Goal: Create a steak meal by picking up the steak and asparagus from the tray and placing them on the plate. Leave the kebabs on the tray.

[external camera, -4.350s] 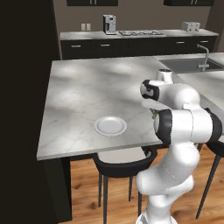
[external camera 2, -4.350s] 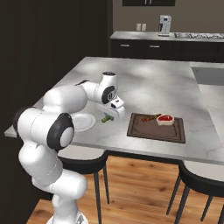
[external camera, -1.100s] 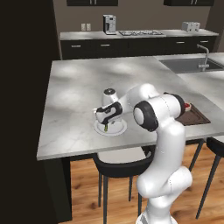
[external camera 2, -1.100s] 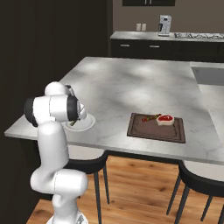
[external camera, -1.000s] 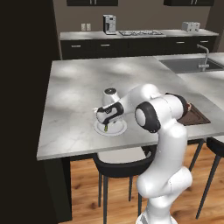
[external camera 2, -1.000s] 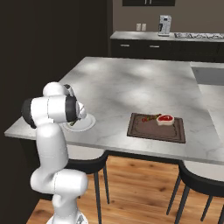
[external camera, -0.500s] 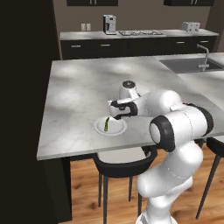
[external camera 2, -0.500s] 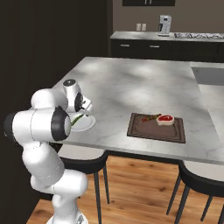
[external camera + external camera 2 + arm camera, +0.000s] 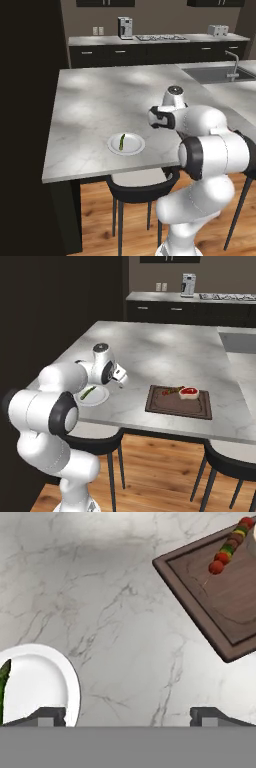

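Asparagus (image 9: pixel 121 142) on plate (image 9: pixel 135 148); steak (image 9: pixel 189 392), kebab (image 9: pixel 228 546) on tray (image 9: pixel 165 405).

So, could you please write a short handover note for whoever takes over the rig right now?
Gripper: open and empty, over bare counter between the plate and the tray.
Asparagus: lying on the plate. Done.
Steak: on the tray, at its far right side, beside the kebab.
Left to do: pick up the steak, set it on the plate next to the asparagus, and leave the kebab where it is.
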You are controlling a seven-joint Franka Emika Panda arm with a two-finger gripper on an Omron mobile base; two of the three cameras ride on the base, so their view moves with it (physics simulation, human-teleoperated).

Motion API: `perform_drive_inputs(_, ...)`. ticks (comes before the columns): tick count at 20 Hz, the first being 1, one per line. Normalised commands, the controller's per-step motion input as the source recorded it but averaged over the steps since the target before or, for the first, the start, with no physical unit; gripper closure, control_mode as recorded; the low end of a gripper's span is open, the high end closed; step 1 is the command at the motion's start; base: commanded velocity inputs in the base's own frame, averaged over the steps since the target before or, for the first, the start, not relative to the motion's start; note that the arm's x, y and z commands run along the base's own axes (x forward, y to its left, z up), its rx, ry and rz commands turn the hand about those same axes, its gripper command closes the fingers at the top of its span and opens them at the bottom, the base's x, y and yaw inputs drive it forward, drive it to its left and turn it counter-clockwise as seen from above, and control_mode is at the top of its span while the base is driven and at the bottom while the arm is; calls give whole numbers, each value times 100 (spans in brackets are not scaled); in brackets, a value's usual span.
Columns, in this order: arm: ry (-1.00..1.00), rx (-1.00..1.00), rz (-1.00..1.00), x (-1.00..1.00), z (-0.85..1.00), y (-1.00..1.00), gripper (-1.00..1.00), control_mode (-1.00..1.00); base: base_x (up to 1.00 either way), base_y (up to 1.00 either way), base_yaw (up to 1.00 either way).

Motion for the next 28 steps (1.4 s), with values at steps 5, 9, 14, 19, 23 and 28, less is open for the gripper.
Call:
perform_drive_inputs(5,2,0,-15,0,1,-100,-100,-100,0,0,0)
perform_drive_inputs(9,6,0,-13,0,0,-100,-100,-100,0,0,0)
perform_drive_inputs(14,4,0,-9,0,-4,-100,-100,-100,0,0,0)
perform_drive_inputs(19,0,0,-4,0,-6,-97,-100,-100,0,0,0)
perform_drive_inputs(23,0,0,-1,4,-9,-74,-100,-100,0,0,0)
perform_drive_inputs(28,0,0,0,16,-19,-39,-100,-100,0,0,0)
